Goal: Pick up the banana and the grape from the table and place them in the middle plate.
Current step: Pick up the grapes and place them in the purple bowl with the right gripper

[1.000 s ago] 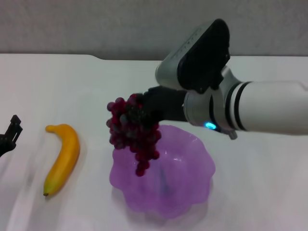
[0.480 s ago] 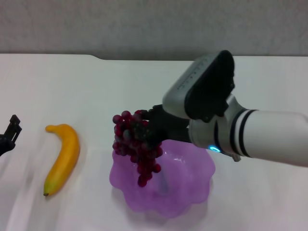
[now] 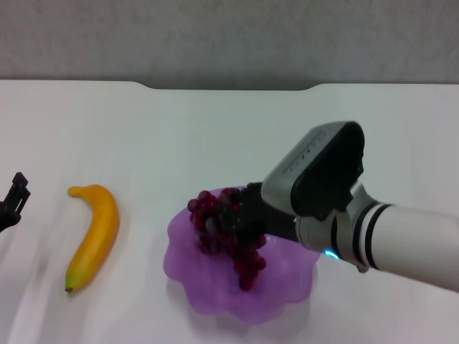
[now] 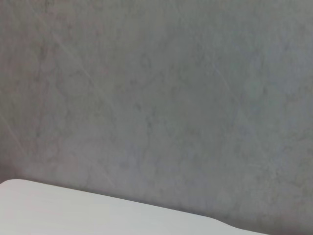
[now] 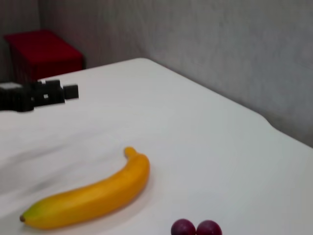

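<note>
white table (image 3: 129, 129) under a grey wall. the right gripper (image 3: 240, 215) is clamped on the grape (image 3: 228, 233), the bunch hanging lengthwise down into the middle plate (image 3: 193, 294): the placing step; next, let go. the banana (image 3: 93, 235) lies left of the plate, long axis near-to-far, dark tip nearest. the left gripper (image 3: 13, 201) sits at the left edge; its opening i cannot tell.

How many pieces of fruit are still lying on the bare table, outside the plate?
1: the banana lies on the table, left of the middle plate. The grape hangs over the plate in the right tool.
</note>
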